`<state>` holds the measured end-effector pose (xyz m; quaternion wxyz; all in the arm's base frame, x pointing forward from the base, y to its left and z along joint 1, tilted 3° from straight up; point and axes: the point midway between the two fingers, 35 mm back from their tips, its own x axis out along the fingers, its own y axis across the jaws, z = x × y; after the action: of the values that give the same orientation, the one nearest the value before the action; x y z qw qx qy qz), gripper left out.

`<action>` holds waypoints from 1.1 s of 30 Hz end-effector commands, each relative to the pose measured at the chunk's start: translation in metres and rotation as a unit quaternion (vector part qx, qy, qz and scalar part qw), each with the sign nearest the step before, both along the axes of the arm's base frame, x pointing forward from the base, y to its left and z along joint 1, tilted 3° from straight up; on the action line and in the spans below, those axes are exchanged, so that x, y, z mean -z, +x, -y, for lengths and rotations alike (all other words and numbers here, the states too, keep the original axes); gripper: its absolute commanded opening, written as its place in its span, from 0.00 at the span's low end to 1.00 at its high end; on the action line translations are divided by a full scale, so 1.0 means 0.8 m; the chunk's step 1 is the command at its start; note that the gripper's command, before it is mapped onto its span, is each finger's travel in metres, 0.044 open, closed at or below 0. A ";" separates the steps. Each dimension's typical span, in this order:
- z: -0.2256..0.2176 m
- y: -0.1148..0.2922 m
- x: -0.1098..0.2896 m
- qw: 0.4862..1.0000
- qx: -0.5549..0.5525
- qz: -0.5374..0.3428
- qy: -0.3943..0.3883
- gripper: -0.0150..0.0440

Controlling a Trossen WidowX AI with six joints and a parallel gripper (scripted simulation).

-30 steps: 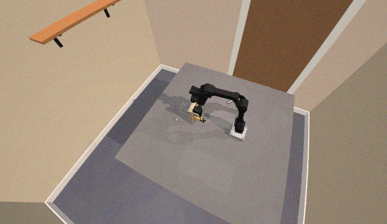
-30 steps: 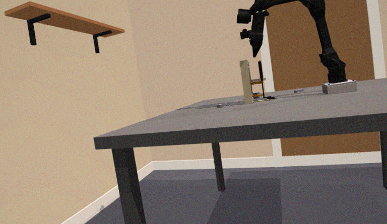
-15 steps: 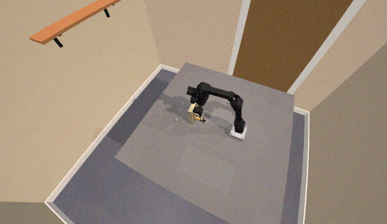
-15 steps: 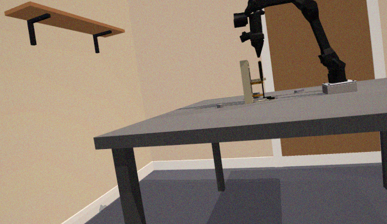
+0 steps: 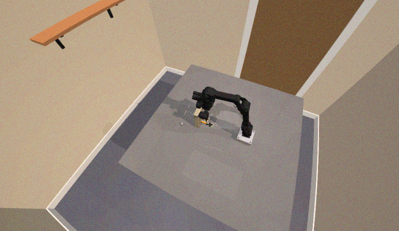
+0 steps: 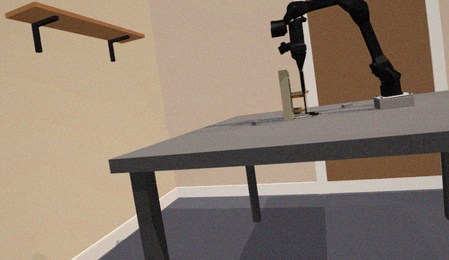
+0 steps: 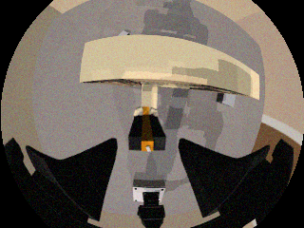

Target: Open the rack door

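Observation:
The beige rack frame (image 5: 197,117) (image 6: 285,95) (image 7: 142,57) stands upright on the table. The door lies along its robot-facing side, seen nearly edge-on, and I see no clear gap. The black upright handle (image 6: 303,85) (image 7: 134,135) with orange parts stands out from that side towards the arm base. My gripper (image 6: 300,70) (image 7: 148,143) points straight down above the handle, fingers apart and nothing between them. In the wrist view the handle's top shows between and slightly beyond the fingertips. Whether the fingers overlap its height is hard to tell.
A small grey block (image 5: 182,123) (image 6: 254,122) lies behind the rack. A light block (image 7: 228,99) lies to the right in the wrist view, and a flat grey piece (image 6: 346,106) lies nearer the arm base (image 5: 245,138) (image 6: 393,101). The table's edge (image 6: 198,159) is farther off.

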<state>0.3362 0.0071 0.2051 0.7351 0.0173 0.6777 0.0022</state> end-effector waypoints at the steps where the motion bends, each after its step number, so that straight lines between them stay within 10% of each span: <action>1: -0.001 0.001 0.009 1.000 0.002 -0.001 0.003 0.73; 28: -0.003 0.002 0.060 1.000 0.002 -0.009 0.003 0.73; 33: -0.003 0.002 0.060 1.000 0.002 -0.009 0.003 0.51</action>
<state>0.3377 0.0085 0.1581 0.7284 0.0174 0.6849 0.0023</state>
